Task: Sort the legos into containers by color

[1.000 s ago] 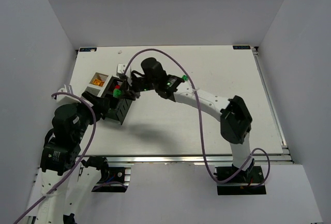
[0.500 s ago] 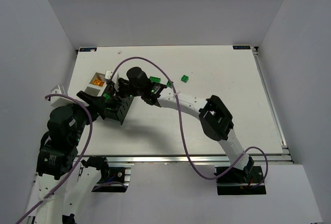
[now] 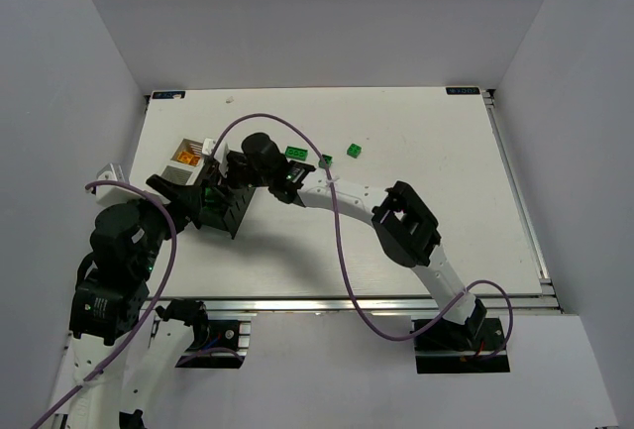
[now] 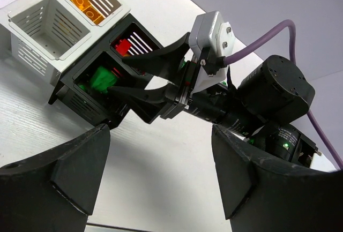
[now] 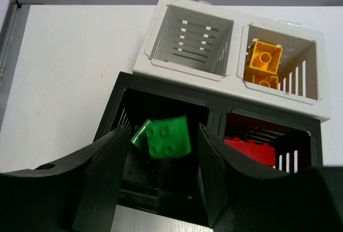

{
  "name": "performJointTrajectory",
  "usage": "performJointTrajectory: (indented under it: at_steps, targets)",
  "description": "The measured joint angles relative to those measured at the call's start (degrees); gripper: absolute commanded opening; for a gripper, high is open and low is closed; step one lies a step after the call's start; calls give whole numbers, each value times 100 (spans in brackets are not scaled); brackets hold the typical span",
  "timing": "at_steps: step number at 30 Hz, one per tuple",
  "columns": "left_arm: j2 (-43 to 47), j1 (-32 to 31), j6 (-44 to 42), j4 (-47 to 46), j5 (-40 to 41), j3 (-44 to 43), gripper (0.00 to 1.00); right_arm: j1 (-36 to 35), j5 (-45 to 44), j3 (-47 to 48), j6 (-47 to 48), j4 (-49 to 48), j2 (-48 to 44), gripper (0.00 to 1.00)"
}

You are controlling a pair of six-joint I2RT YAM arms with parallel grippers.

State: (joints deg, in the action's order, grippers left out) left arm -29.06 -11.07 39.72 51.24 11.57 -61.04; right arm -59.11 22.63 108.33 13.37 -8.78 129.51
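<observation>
Green lego [image 5: 170, 138] is seen loose within parted jaws of R end effector [image 5: 163, 130], directly over black container's [image 5: 161, 88] green-holding cell; L end effector [image 4: 161, 135], open & empty, is held beside that container.

White arm links [image 3: 347, 196], black joint housings [image 3: 404, 223], purple cables [image 3: 342, 251], black wedge pincer fingers [image 4: 155, 60], grey screwed block [image 4: 211, 31]

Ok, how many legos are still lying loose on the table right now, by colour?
Green legos: 3
Red: 0
Yellow-orange: 0
Total loose in view: 3; more could be hidden from the top camera.
</observation>
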Motion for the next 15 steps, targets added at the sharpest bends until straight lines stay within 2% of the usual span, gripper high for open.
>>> performJointTrajectory:
  at_steps: [2,7,8,12,15]
  targets:
    - [0,0,15,-2,-2,0,85,0,0,-13,28,-70,-2,71]
    - [-2,0,37,-35,-70,2,83,9,0,-138,63,-190,-28,81]
    - [-2,0,39,-55,-96,7,81,24,0,-175,68,-175,-46,88]
    - [-74,0,48,-164,-337,35,70,74,-39,-315,225,2,-264,89]
    - [-306,0,42,-358,-667,72,61,216,-127,-616,463,256,-802,90]
